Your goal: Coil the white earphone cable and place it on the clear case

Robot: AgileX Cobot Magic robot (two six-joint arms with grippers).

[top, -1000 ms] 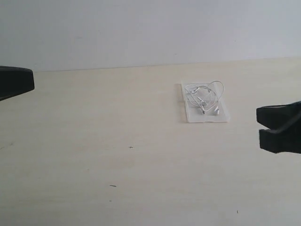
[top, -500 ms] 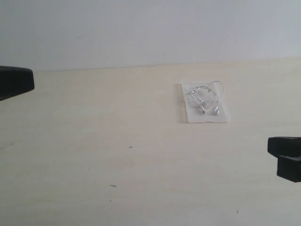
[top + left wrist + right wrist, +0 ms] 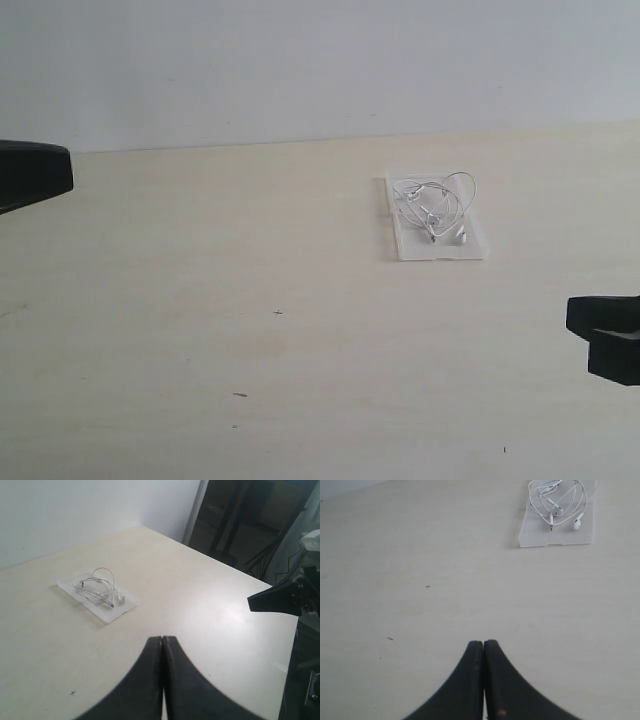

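Surface: pale wooden tabletop (image 3: 250, 300).
Cable: thin white earphone cable (image 3: 433, 205) bunched on flat clear plastic case (image 3: 440, 250); you cannot trace its tangled loops.
Left gripper (image 3: 162, 640): pressed together, empty.
Right gripper (image 3: 483, 643): likewise.

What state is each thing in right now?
clear case: flat on the table.
white earphone cable: loosely coiled, lying on the case.
left gripper: shut, empty, away from the case.
right gripper: shut, empty, away from the case.

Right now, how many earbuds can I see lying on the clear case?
2. One earbud lies at the edge of the white earphone cable; the other earbud lies among its loops. Both rest on the clear case.
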